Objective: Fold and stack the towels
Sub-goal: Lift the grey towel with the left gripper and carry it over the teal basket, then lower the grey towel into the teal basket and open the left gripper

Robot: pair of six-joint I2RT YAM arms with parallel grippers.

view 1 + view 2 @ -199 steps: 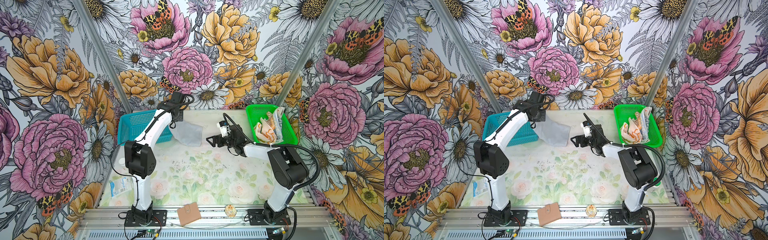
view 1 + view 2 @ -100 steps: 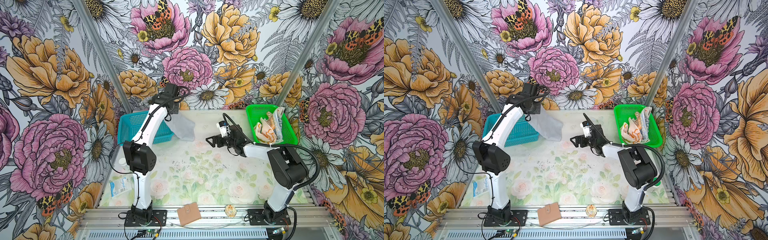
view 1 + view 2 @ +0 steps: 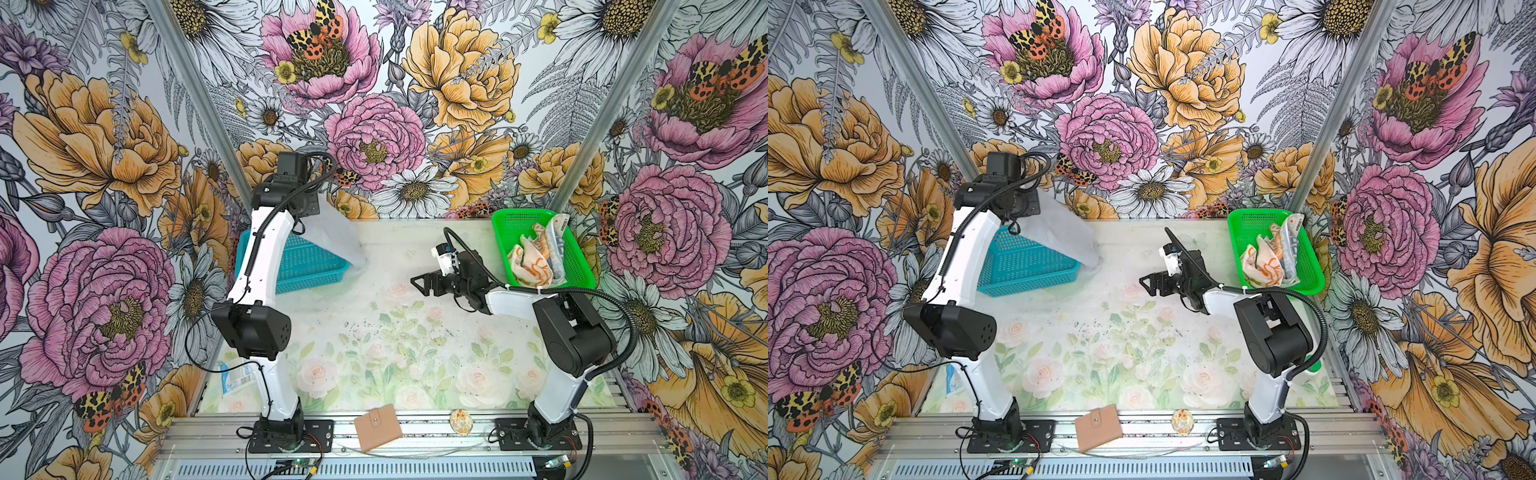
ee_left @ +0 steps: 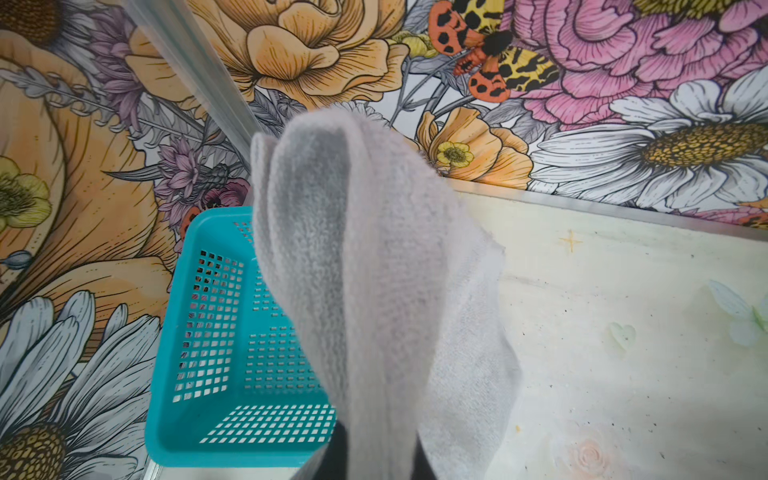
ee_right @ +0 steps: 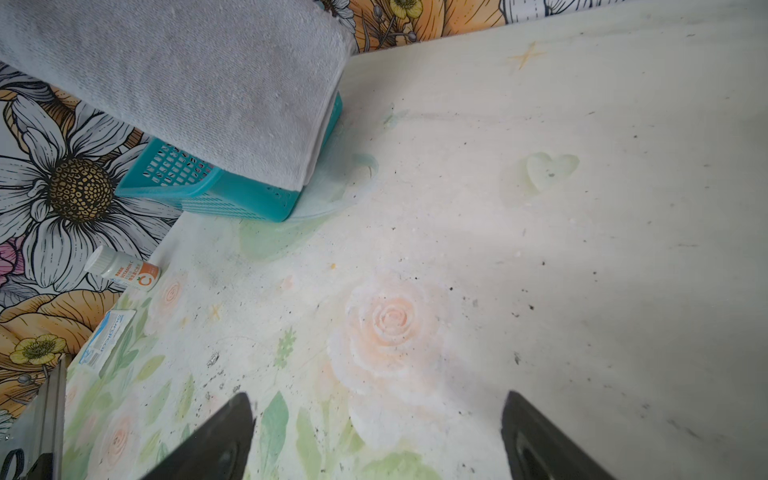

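Top views: left gripper [image 3: 311, 207], clamped on grey towel [image 3: 334, 237], has lifted it back over blue basket [image 3: 307, 266]; right gripper [image 3: 418, 283] unmoved, jaws wide.

The middle of the desk [image 3: 415, 353] lies bare from near edge to far edge. The teal basket [image 3: 307, 266] fills the far left corner, and the grey towel [image 3: 336, 237] hangs across its inner side. The green basket [image 3: 523, 224] blocks the far right corner. A bottle [image 5: 122, 272] and a packet [image 3: 237, 376] line the left edge.
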